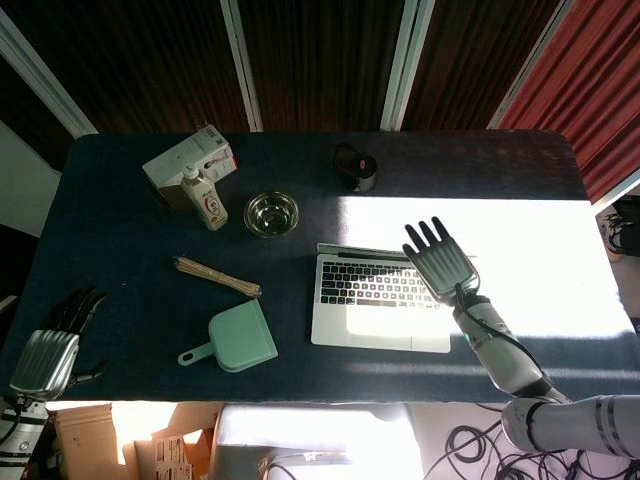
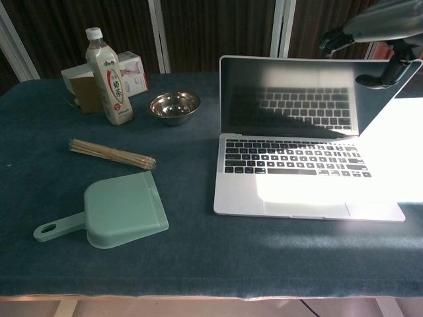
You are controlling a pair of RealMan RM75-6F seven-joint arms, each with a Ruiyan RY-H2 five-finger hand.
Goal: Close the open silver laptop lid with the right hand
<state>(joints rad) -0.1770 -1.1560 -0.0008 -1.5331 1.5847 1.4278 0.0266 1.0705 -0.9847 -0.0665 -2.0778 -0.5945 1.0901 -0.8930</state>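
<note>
The silver laptop (image 1: 378, 303) (image 2: 291, 172) lies right of the table's middle, its lid (image 2: 291, 96) tipped forward over the keyboard. In the head view only a thin strip of the lid (image 1: 345, 249) shows at the back edge. My right hand (image 1: 440, 262) (image 2: 380, 26) lies flat with fingers spread on the lid's upper right part, pressing from behind. My left hand (image 1: 55, 340) hangs off the table's front left corner, fingers open and nearly straight, holding nothing.
A mint dustpan (image 1: 235, 339) and a bundle of sticks (image 1: 217, 276) lie left of the laptop. Behind stand a steel bowl (image 1: 271, 213), a bottle (image 1: 203, 197), a carton (image 1: 188, 165) and a dark cup (image 1: 359, 170).
</note>
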